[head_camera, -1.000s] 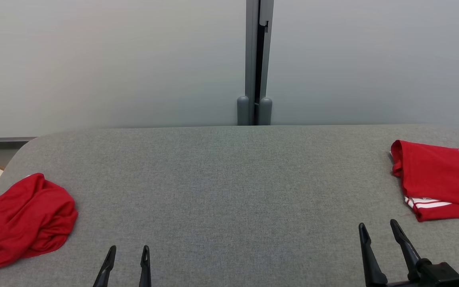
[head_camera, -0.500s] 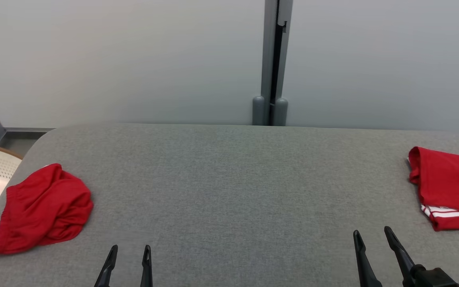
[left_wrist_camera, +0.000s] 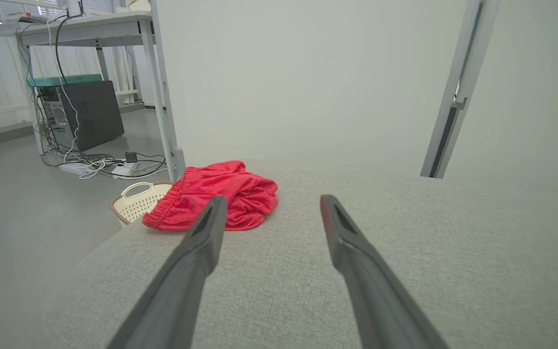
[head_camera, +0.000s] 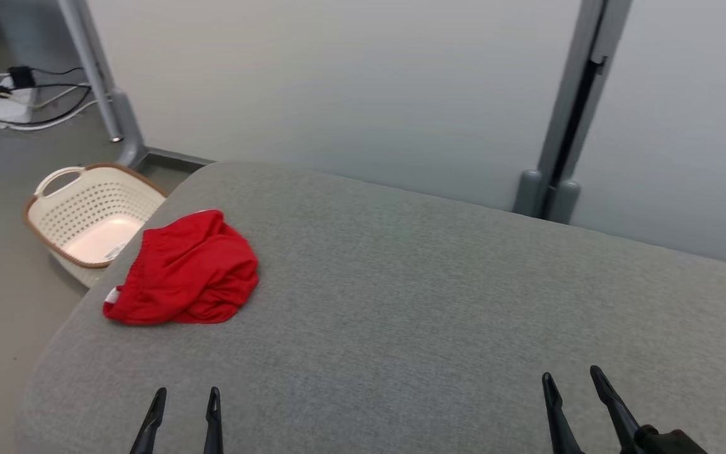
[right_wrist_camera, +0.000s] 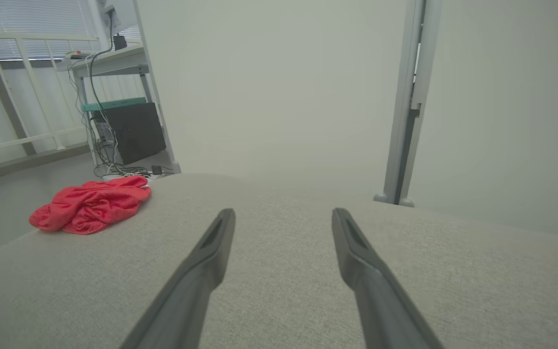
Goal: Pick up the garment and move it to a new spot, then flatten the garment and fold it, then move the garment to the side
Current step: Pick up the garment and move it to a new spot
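Note:
A crumpled red garment (head_camera: 184, 272) with a bit of white trim lies bunched near the left end of the grey cloth-covered table (head_camera: 401, 302). The left wrist view has the garment (left_wrist_camera: 216, 196) just beyond my fingertips, slightly left; the right wrist view has it (right_wrist_camera: 90, 204) far off to the left. My left gripper (head_camera: 187, 396) hovers open over the table's near edge, below the garment and apart from it. At the lower right my right gripper (head_camera: 574, 381) is open too, nothing between its fingers.
A cream perforated laundry basket (head_camera: 89, 217) with a brown rim stands on the floor off the table's left end, behind the garment. Cables (head_camera: 4, 94) and a desk leg lie further back left. A grey partition post (head_camera: 558, 164) rises behind the table.
The head camera has swung left: the crumpled garment now sits nearer the middle, the basket has come into view, and the folded red jersey at the right has left the picture. Both grippers stay open.

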Motion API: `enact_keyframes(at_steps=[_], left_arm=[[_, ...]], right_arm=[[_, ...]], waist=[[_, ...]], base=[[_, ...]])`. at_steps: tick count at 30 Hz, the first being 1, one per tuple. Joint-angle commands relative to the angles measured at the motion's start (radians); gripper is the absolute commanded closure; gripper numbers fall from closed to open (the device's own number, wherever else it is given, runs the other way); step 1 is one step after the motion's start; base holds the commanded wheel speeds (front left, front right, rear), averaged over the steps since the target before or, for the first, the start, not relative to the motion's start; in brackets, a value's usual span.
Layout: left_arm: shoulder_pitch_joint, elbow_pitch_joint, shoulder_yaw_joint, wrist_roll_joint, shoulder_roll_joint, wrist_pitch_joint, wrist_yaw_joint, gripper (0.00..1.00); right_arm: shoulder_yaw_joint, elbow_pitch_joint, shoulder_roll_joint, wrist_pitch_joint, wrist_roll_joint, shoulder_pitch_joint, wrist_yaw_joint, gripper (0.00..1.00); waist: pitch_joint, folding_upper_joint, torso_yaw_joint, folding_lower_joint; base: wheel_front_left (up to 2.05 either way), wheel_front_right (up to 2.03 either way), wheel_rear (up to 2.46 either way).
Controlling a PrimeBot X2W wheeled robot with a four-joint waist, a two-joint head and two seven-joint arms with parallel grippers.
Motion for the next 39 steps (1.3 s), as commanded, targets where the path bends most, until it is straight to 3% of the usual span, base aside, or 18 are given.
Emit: enact_keyframes(at_steps=[1,11,16,20,24,29,34,39], left_arm=[[0.011,-0.014,0.017,0.001,0.004,0.0,0.001,0.0],[0.005,-0.06,0.053,-0.034,0.003,0.0,0.032,0.0],[-0.079,-0.053,0.087,0.004,0.008,0.0,-0.017,0.0],[-0.223,0.018,0.136,-0.037,0.021,0.0,-0.077,0.0],[-0.44,0.191,0.137,-0.066,0.06,0.003,-0.144,0.0],[-0.745,0.44,0.106,-0.103,0.142,0.123,-0.185,0.0],[-0.985,0.688,0.07,-0.168,0.224,0.268,-0.202,0.0],[-1.108,0.849,-0.028,-0.276,0.304,0.346,-0.2,0.0]], right_arm=[[0.015,-0.003,0.0,-0.001,0.001,-0.008,-0.001,0.0],[0.077,0.03,-0.001,-0.001,-0.009,-0.097,-0.001,0.0],[0.106,0.041,-0.024,-0.001,-0.004,-0.121,-0.001,0.0],[0.092,0.025,-0.053,-0.001,-0.017,-0.138,-0.001,0.0],[0.059,0.002,-0.092,-0.001,-0.045,-0.15,-0.001,0.0],[0.039,-0.031,-0.134,-0.001,-0.074,-0.177,-0.001,0.0],[0.041,-0.055,-0.169,-0.001,-0.089,-0.232,-0.001,0.0],[0.033,-0.075,-0.181,-0.001,-0.092,-0.269,-0.001,0.0]], waist=[[0.013,-0.0001,0.075,0.0],[0.074,-0.0001,0.13,0.0],[0.101,-0.0001,0.147,0.0],[0.163,-0.0001,0.157,0.0],[0.255,-0.0001,0.163,0.0],[0.36,-0.0001,0.129,0.0],[0.45,-0.0001,0.056,0.0],[0.503,-0.0001,-0.015,0.0]], base=[[0.0,0.0,0.0],[0.0,0.0,0.0],[0.0,0.0,0.0],[0.0,0.0,0.0],[0.0,0.0,0.0],[0.0,0.0,0.0],[0.0,0.0,0.0],[0.0,0.0,0.0]])
